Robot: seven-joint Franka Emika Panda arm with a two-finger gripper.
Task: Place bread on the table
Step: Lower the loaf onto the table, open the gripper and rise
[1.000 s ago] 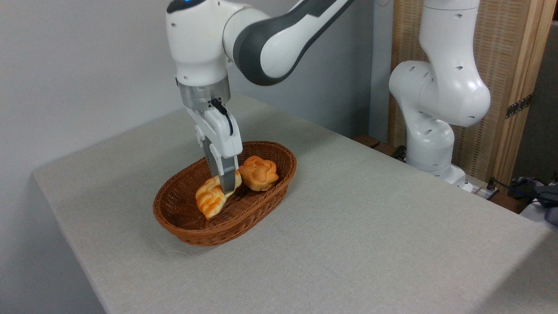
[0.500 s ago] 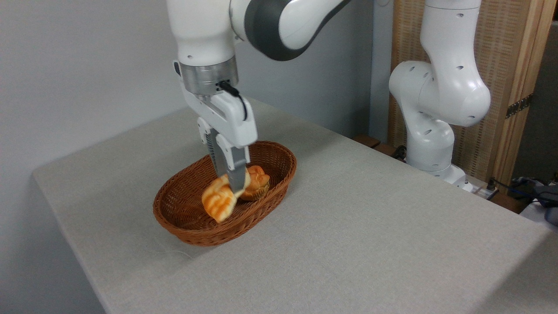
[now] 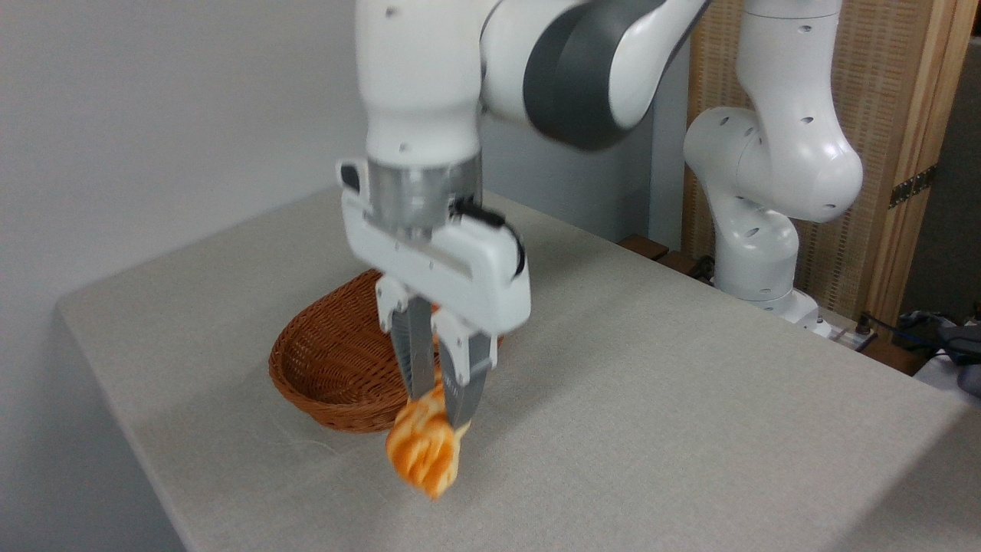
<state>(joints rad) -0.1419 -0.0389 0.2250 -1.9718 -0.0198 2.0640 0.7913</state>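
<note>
Two grey fingers of the pincer (image 3: 443, 402) point straight down and are closed on the upper end of the bread (image 3: 424, 452), which hangs below them, blurred by motion, in the air above the desk (image 3: 690, 399) and near its front edge. Your hold sits at one pointed tip, so most of the loaf dangles free and tilts. It looks light, with a glossy skin that could slip, and it seems to keep its shape under the squeeze. A hold nearer the middle would likely swing less. Just behind the pincer stands the brown wicker basket (image 3: 322, 368), toward the desk's left edge. Whether the bun is still inside, you cannot tell, since the pincer hides that part.
</note>
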